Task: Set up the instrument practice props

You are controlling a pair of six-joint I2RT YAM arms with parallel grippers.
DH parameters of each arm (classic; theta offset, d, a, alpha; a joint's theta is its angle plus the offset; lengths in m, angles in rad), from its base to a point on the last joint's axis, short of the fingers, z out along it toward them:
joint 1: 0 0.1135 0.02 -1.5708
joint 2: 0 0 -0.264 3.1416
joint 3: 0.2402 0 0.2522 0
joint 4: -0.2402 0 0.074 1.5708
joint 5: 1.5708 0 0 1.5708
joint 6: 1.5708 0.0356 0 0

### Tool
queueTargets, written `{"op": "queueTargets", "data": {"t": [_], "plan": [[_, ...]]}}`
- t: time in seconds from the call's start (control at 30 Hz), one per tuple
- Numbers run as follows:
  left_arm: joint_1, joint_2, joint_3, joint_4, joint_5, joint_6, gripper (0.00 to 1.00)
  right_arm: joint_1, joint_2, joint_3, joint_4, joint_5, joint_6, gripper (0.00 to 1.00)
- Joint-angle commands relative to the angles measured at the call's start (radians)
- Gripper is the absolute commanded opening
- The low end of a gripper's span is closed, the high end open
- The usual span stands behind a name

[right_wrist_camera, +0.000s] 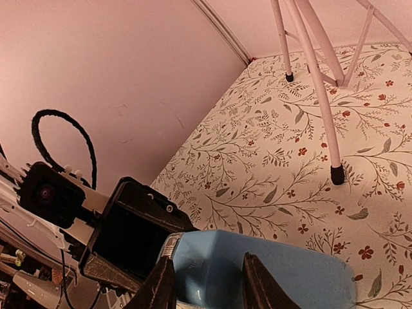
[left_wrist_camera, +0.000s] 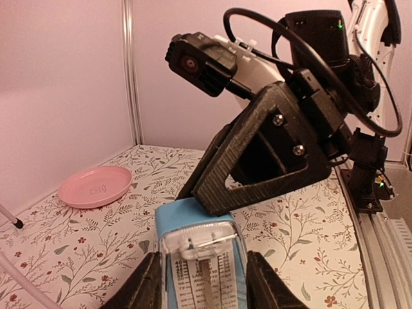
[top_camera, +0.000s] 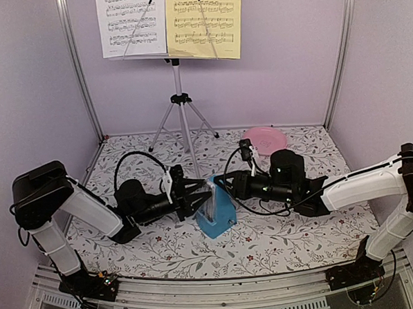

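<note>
The silver music stand (top_camera: 179, 87) stands at the back, holding a white sheet (top_camera: 130, 23) and a yellow sheet (top_camera: 203, 23) side by side on its desk. The blue metronome (top_camera: 220, 212) sits mid-table between both arms. My left gripper (top_camera: 199, 196) is closing on it; in the left wrist view its fingers (left_wrist_camera: 143, 286) hug both sides of the clear-fronted metronome (left_wrist_camera: 193, 222). My right gripper (top_camera: 223, 185) reaches in from the right. Its fingers (right_wrist_camera: 256, 283) straddle the metronome's (right_wrist_camera: 296, 270) blue upper back, and I cannot tell whether they press on it.
A pink round plate (top_camera: 264, 139) lies at the back right, on the floral cloth (top_camera: 280, 240). The stand's tripod legs (right_wrist_camera: 322, 96) spread over the back middle of the cloth. Pale walls and metal posts (top_camera: 77, 71) close in the sides.
</note>
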Motion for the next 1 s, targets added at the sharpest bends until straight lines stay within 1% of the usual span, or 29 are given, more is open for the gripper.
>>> {"op": "queueTargets", "data": {"t": [0.0,0.07,0.13,0.17,0.27,0.33,0.4,0.47,0.53,0.63,0.77,0.9,0.97], "plan": [[-0.023,-0.012,-0.028,0.178,0.123,0.031,0.14,-0.03,0.106,-0.088,-0.38,0.138,-0.021,0.35],[-0.023,-0.021,-0.033,0.154,0.075,0.039,0.16,-0.031,0.107,-0.086,-0.381,0.137,-0.021,0.35],[-0.023,-0.035,-0.035,0.12,0.022,0.043,0.22,-0.031,0.104,-0.082,-0.383,0.135,-0.022,0.35],[-0.024,-0.046,-0.032,0.092,-0.006,0.038,0.26,-0.032,0.102,-0.08,-0.384,0.133,-0.023,0.35],[-0.033,-0.083,-0.023,0.008,-0.042,0.015,0.43,-0.032,0.098,-0.068,-0.384,0.128,-0.027,0.35],[-0.046,-0.107,-0.025,-0.032,-0.056,0.003,0.52,-0.032,0.094,-0.057,-0.387,0.124,-0.03,0.35],[-0.068,-0.124,-0.03,-0.063,-0.079,-0.001,0.59,-0.032,0.093,-0.047,-0.389,0.121,-0.034,0.35],[-0.079,-0.133,-0.024,-0.103,-0.12,-0.008,0.63,-0.031,0.093,-0.037,-0.392,0.118,-0.039,0.35],[-0.085,-0.134,-0.007,-0.159,-0.165,-0.013,0.63,-0.032,0.095,-0.034,-0.392,0.117,-0.043,0.35],[-0.089,-0.123,0.026,-0.214,-0.226,-0.019,0.61,-0.032,0.097,-0.032,-0.392,0.116,-0.046,0.35],[-0.097,-0.115,0.04,-0.228,-0.308,-0.027,0.61,-0.032,0.091,-0.039,-0.391,0.118,-0.044,0.35],[-0.1,-0.105,0.062,-0.255,-0.318,-0.02,0.6,-0.03,0.092,-0.043,-0.386,0.115,-0.04,0.34],[-0.102,-0.102,0.072,-0.27,-0.31,-0.006,0.58,-0.029,0.091,-0.043,-0.386,0.115,-0.041,0.34]]}}
